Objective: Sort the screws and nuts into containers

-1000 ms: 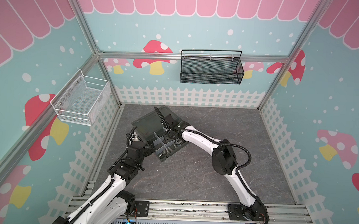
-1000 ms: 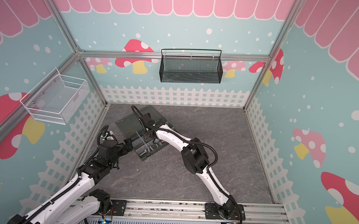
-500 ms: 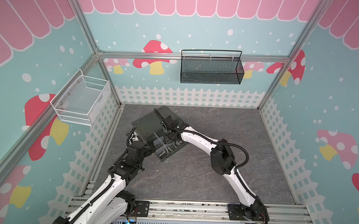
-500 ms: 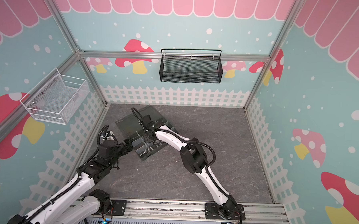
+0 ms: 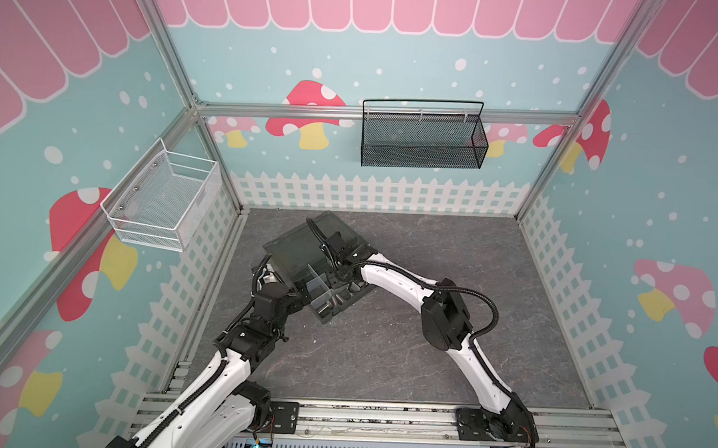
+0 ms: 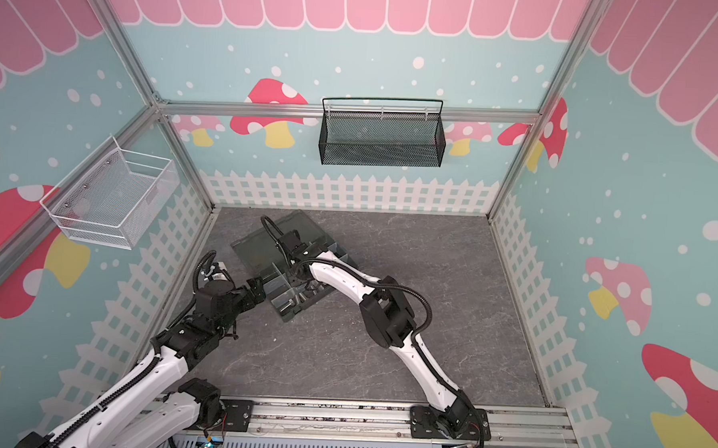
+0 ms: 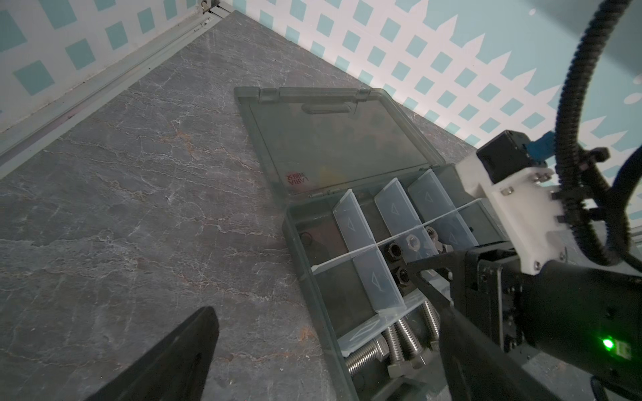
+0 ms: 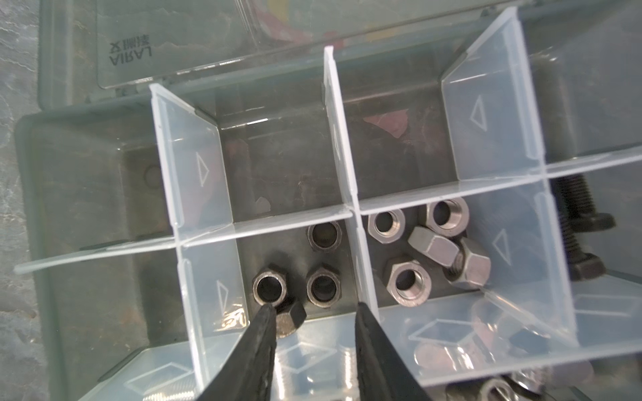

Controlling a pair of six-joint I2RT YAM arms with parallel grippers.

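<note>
The dark grey organiser box lies open at the left middle of the floor, lid flat behind its containers. My right gripper hangs open over a compartment of black nuts. One black nut lies against its finger, not pinched. Silver nuts fill the neighbouring compartment, black screws the one beyond. Silver screws lie in a long end compartment. My left gripper stands wide open at the box's near corner, one finger over bare floor.
A white wire basket hangs on the left wall and a black mesh basket on the back wall. The grey stone-pattern floor stretches to the right of the box. The right arm arches over the box's right side.
The right arm has shifted very slightly over the box. The left arm has not moved.
</note>
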